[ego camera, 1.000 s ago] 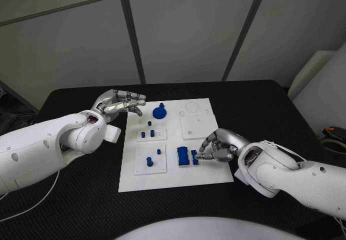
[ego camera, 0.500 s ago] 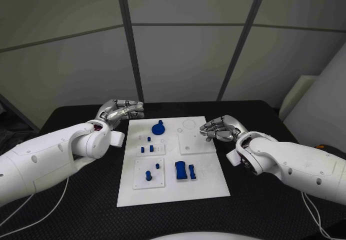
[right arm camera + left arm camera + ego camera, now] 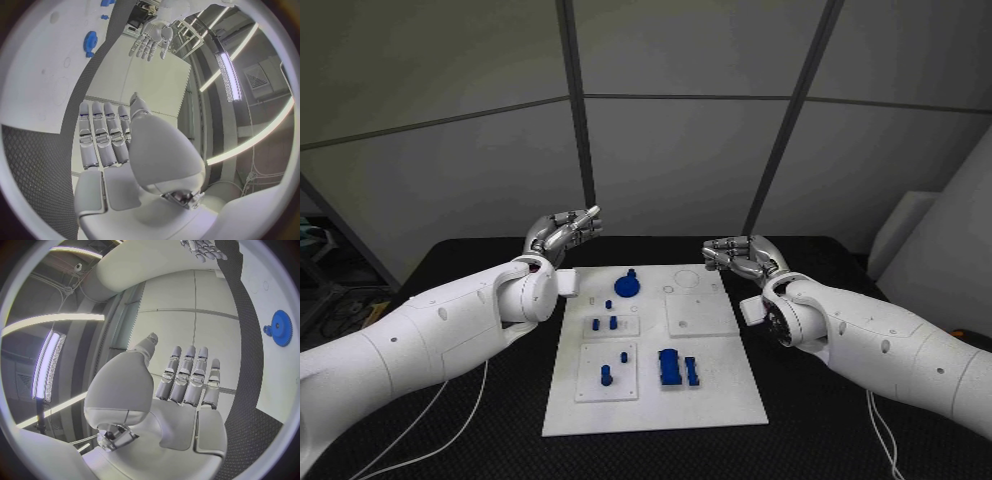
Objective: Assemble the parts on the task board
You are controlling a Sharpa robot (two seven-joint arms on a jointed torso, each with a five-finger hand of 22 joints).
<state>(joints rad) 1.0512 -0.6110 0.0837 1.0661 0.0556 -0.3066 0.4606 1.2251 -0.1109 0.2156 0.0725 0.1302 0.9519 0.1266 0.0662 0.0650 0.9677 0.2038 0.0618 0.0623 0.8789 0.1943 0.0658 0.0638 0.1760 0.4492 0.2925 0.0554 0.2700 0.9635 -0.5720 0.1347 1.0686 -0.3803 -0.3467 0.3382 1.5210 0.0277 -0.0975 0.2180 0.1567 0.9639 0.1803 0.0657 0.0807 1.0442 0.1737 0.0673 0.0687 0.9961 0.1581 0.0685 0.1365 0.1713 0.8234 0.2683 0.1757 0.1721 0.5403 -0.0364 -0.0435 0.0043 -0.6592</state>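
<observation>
Task board (image 3: pixel 653 400) w/ blue parts (image 3: pixel 672 369); left hand (image 3: pixel 564 230), right hand (image 3: pixel 740 254) raised, fingers straight, empty; palms hidden.

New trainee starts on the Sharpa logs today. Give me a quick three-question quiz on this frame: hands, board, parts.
1. True or false: the left hand holds a blue part.
2. Multiple choice: where is the blue gear-shaped part? A) in the right hand; B) on the far half of the task board; C) on the black table beside the board.
3. Fill in: both hands are raised beyond the board's ____ edge, fingers apart.

Key:
1. False. The left wrist view shows that hand's fingers straight and holding nothing.
2. B.
3. Far.
</observation>
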